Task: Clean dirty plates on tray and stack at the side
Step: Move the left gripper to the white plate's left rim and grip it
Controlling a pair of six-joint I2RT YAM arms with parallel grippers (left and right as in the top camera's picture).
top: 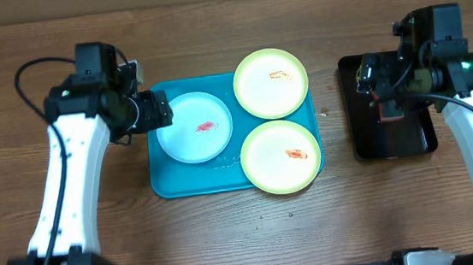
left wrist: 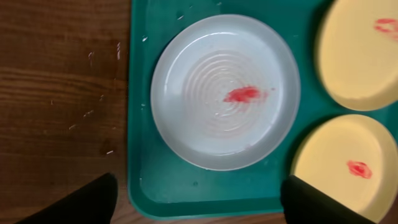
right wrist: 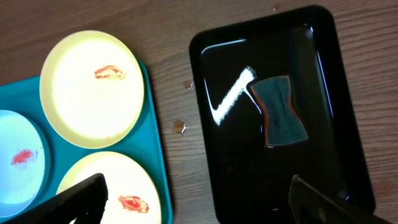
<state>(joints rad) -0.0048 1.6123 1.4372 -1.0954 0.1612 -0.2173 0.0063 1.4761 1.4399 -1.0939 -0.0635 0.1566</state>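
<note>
Left gripper (top: 156, 111) is hovering spread apart by blue plate (top: 194, 128) | right gripper (top: 378, 87) likewise above sponge (right wrist: 281, 111) | plates (top: 271, 82) are lying in tray (top: 166, 187), likely light, stiff, slippery; grab rim.

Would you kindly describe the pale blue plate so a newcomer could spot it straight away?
Find the large turquoise tray in the middle. The pale blue plate fills its left end, nearest the left claw. The two yellow-green plates beside it differ from it in colour.
</note>
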